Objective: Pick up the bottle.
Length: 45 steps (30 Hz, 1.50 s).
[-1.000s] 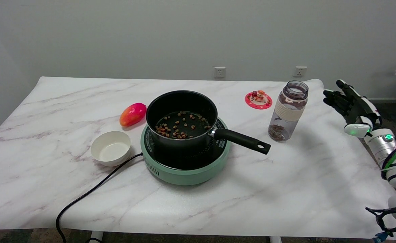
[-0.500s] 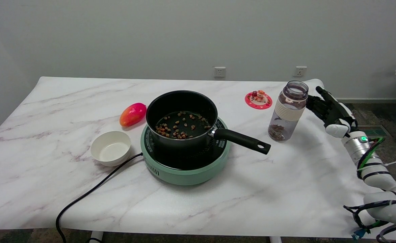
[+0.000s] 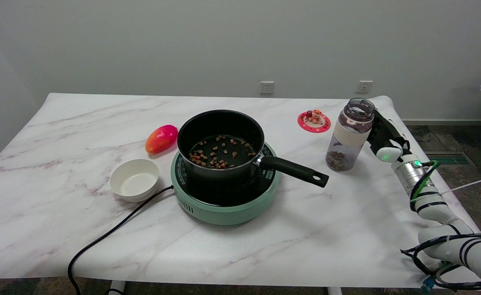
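marble table (image 3: 60, 172) | green induction cooker (image 3: 224, 205) carries black saucepan (image 3: 219, 139), centre frame | clear bottle (image 3: 350, 135) upright, right of centre, lidless | right hand (image 3: 381, 133) just beside bottle, seemingly poised to grasp; fingers' closure cannot be told

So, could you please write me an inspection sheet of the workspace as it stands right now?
Surface: white marble-patterned table, no spills seen.
Job's things: clear bottle upright at the right, uncapped, brown bits at its bottom.
Clutter: black pot holding brown bits, on a green hotplate; white bowl; mango; red coaster with small figures.
Hands: right hand right beside the bottle, open; contact cannot be told.
Cables: black cord from the hotplate runs off the near edge; wires wrap the right arm.
Surroundings: grey wall with two sockets.
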{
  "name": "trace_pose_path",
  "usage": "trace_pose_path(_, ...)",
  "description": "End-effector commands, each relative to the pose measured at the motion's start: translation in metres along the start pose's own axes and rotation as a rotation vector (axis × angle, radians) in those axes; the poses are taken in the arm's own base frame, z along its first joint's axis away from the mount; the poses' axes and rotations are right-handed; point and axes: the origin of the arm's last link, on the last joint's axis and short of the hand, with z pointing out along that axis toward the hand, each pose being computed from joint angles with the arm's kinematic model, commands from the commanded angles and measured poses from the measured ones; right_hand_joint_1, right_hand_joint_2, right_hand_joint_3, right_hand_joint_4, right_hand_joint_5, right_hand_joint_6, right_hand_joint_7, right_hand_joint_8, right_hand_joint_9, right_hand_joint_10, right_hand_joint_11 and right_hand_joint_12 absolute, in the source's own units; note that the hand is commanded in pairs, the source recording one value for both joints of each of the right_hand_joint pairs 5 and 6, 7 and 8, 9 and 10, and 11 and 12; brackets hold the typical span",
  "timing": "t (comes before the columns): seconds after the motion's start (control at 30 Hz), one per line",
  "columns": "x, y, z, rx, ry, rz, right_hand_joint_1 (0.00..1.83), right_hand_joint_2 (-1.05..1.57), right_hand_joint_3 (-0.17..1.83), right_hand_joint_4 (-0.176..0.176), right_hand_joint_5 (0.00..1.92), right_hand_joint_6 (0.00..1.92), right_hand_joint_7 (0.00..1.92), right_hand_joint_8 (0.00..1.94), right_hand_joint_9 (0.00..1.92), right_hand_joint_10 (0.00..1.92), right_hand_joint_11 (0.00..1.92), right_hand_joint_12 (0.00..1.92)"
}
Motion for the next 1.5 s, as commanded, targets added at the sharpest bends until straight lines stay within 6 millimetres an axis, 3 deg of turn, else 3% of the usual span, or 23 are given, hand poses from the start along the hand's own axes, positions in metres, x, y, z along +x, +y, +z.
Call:
trace_pose_path(0.03, -0.03, 0.003, 0.016, 0.023, -0.058, 0.044, 1.29, -1.05, 1.14, 0.0, 0.11, 0.11, 0.49, 0.49, 0.31, 0.31, 0.33, 0.33)
trace_pose_path(0.17, -0.031, 0.003, 0.016, 0.023, -0.06, 0.043, 1.34, -1.03, 1.12, 0.0, 0.12, 0.12, 0.53, 0.53, 0.32, 0.32, 0.32, 0.32)
trace_pose_path(0.47, -0.029, 0.002, 0.014, 0.027, -0.057, 0.042, 1.49, -0.52, 0.89, 0.0, 0.19, 0.19, 0.64, 0.64, 0.56, 0.56, 0.17, 0.17)
trace_pose_path(0.6, -0.027, 0.003, 0.013, 0.023, -0.051, 0.04, 1.53, -0.28, 0.87, 0.0, 0.37, 0.37, 0.8, 0.8, 0.76, 0.76, 0.44, 0.44)
trace_pose_path(0.93, -0.023, 0.005, 0.012, 0.016, -0.036, 0.042, 1.56, -0.22, 1.02, 0.0, 0.59, 0.59, 0.99, 0.99, 0.83, 0.83, 0.54, 0.54)
trace_pose_path(1.07, -0.022, 0.005, 0.012, 0.014, -0.032, 0.038, 1.57, -0.19, 1.15, 0.0, 0.77, 0.77, 1.1, 1.1, 0.92, 0.92, 0.6, 0.6)
trace_pose_path(1.17, -0.02, 0.005, 0.012, 0.014, -0.027, 0.035, 1.6, -0.07, 1.25, 0.0, 1.01, 1.01, 1.25, 1.25, 1.06, 1.06, 0.78, 0.78)
trace_pose_path(1.27, -0.017, 0.004, 0.011, 0.017, -0.018, 0.035, 1.61, 0.06, 1.21, 0.0, 1.21, 1.21, 1.36, 1.36, 1.13, 1.13, 0.9, 0.9)
trace_pose_path(1.5, -0.015, 0.005, 0.01, 0.012, -0.011, 0.031, 1.62, 0.33, 1.0, 0.0, 1.43, 1.43, 1.66, 1.66, 1.22, 1.22, 1.06, 1.06)
